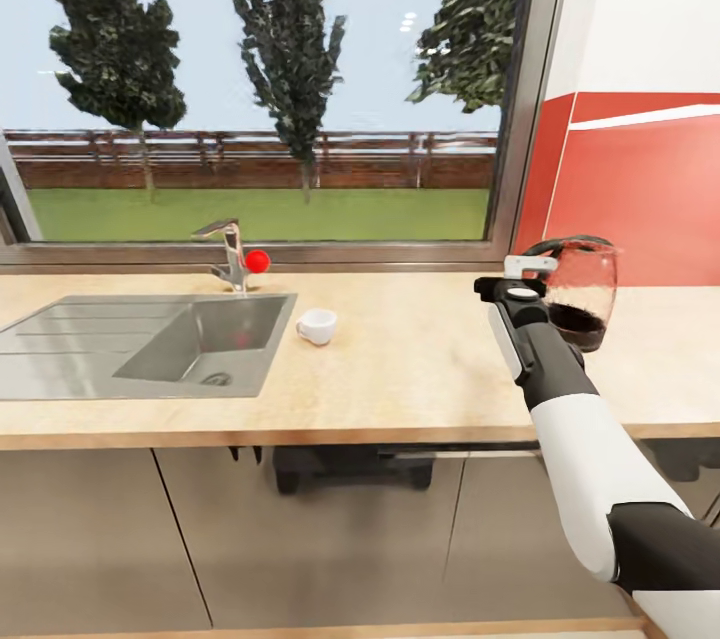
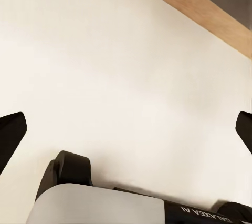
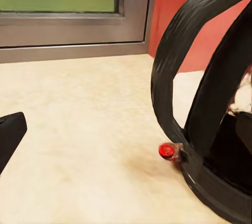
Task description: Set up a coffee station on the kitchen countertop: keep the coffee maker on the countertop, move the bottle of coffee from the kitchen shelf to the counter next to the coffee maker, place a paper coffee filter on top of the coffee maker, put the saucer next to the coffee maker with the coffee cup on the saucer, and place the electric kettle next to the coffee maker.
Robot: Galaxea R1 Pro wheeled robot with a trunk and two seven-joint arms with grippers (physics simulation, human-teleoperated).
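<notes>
The electric kettle [image 1: 581, 294], clear glass with a black base and a looping black handle, stands on the countertop [image 1: 420, 369] at the right, by the red wall. My right gripper [image 1: 524, 281] is at the kettle's handle and open. One dark fingertip [image 3: 9, 135] sits wide of the handle [image 3: 173, 61], and a small red switch [image 3: 167, 151] shows at the kettle's base. A white coffee cup [image 1: 317, 326] rests on the counter just right of the sink. My left gripper [image 2: 126, 129] is open, its fingertips [image 2: 10, 134] spread wide over a pale surface.
A steel sink [image 1: 60, 349] with a drainboard takes up the counter's left part, with a faucet [image 1: 232, 254] carrying a red knob [image 1: 258, 261] behind it. A wide window [image 1: 260, 79] runs along the back. Grey cabinet fronts [image 1: 300, 539] lie below the counter edge.
</notes>
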